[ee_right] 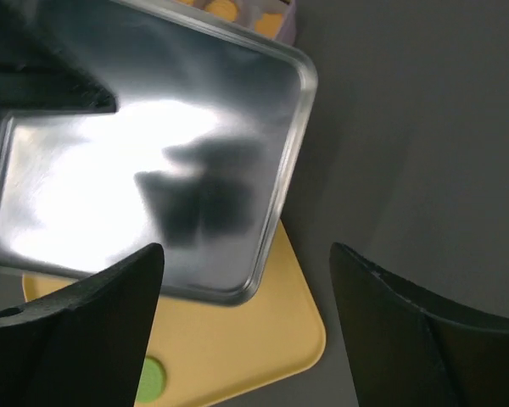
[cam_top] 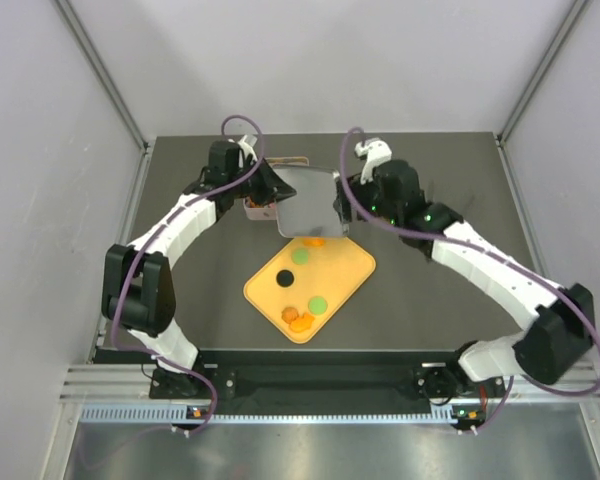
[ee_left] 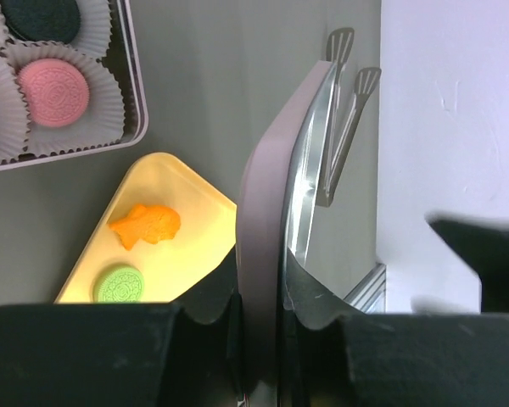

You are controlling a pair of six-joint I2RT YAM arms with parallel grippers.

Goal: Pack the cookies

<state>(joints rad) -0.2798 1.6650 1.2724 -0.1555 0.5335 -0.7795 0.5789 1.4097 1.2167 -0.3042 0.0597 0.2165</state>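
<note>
A shiny metal tin lid [cam_top: 308, 203] hangs tilted over the far end of the yellow tray [cam_top: 355, 262]. My left gripper [cam_top: 276, 190] is shut on the lid's left edge; in the left wrist view both jaws press the lid's rim [ee_left: 267, 195]. My right gripper [cam_top: 342, 200] stands open beside the lid's right edge, holding nothing. Cookies lie on the tray: a black one [cam_top: 283, 277], green ones [cam_top: 319, 302] and orange ones [cam_top: 298, 320]. The tin [ee_left: 131, 85] holds a pink cookie [ee_left: 54, 91] and a black cookie [ee_left: 38, 17] in white paper cups.
The tin [cam_top: 255, 208] sits on the table's far side, mostly hidden behind the lid and left arm. White walls close in the dark table on three sides. Both arms reach inward from their bases at the near edge.
</note>
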